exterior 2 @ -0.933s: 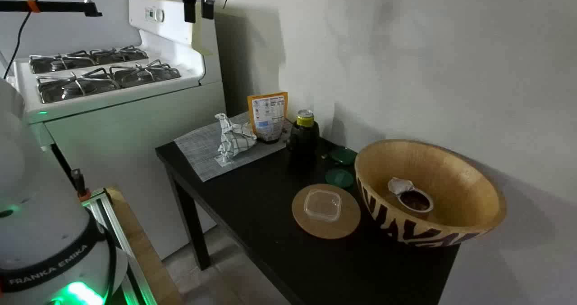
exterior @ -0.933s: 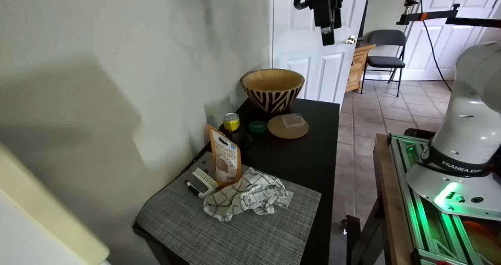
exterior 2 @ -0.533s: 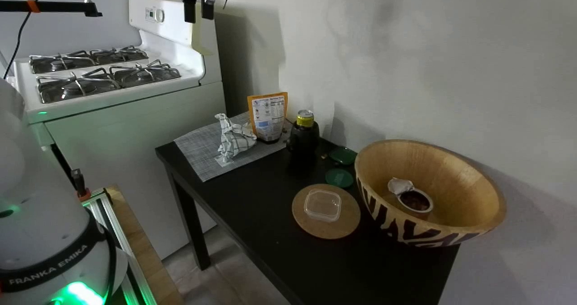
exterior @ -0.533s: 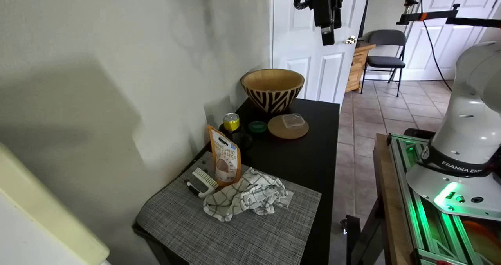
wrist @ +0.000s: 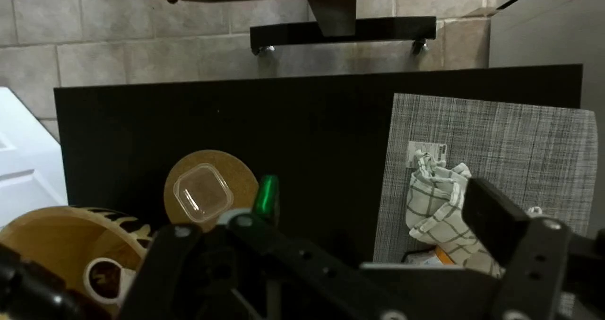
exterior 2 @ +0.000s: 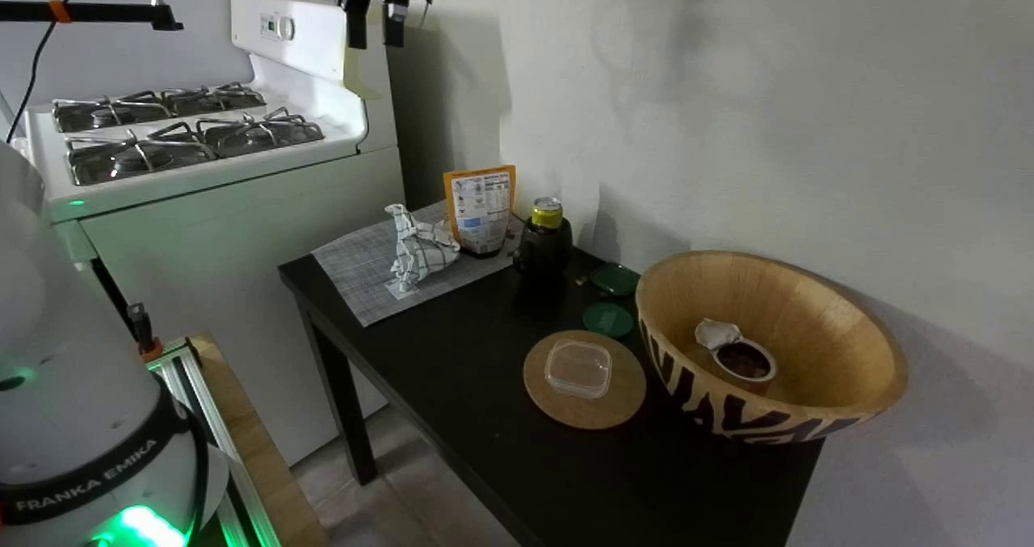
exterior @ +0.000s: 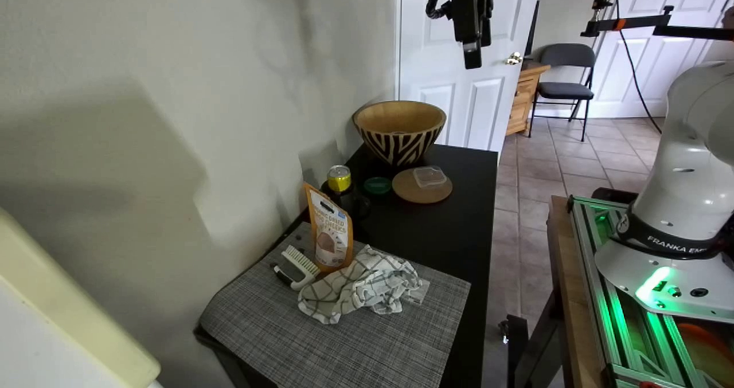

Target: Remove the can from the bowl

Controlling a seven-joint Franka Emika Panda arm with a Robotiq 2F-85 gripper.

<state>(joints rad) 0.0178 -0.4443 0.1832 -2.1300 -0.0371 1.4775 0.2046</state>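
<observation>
The bowl (exterior 2: pixel 783 313), tan with dark zigzag stripes, stands at the table's end by the wall. It also shows in an exterior view (exterior: pixel 399 144) and in the wrist view (wrist: pixel 52 235). A small open can (exterior 2: pixel 743 361) with a pale rim, dark contents and a peeled-back lid sits inside it. The can also shows in the wrist view (wrist: pixel 104 280); the bowl's wall hides it in an exterior view. My gripper (exterior 2: pixel 376 39) is open and empty, high above the table, apart from the bowl. Its fingers stand wide apart in the wrist view (wrist: pixel 382 211).
A flat wooden disc (exterior 2: pixel 557 410) with a clear plastic container (exterior 2: pixel 578 368) lies beside the bowl. Green lids (exterior 2: pixel 607 319), a dark mug with a yellow can (exterior 2: pixel 547 214) on top, an orange-edged pouch (exterior 2: pixel 481 208), a brush (exterior: pixel 298 267) and a checkered cloth (exterior: pixel 367 287) are farther along.
The gripper has moved slightly, a little lower and to the right in an exterior view, and a little to the left in an exterior view. The bowl and can have not moved.
</observation>
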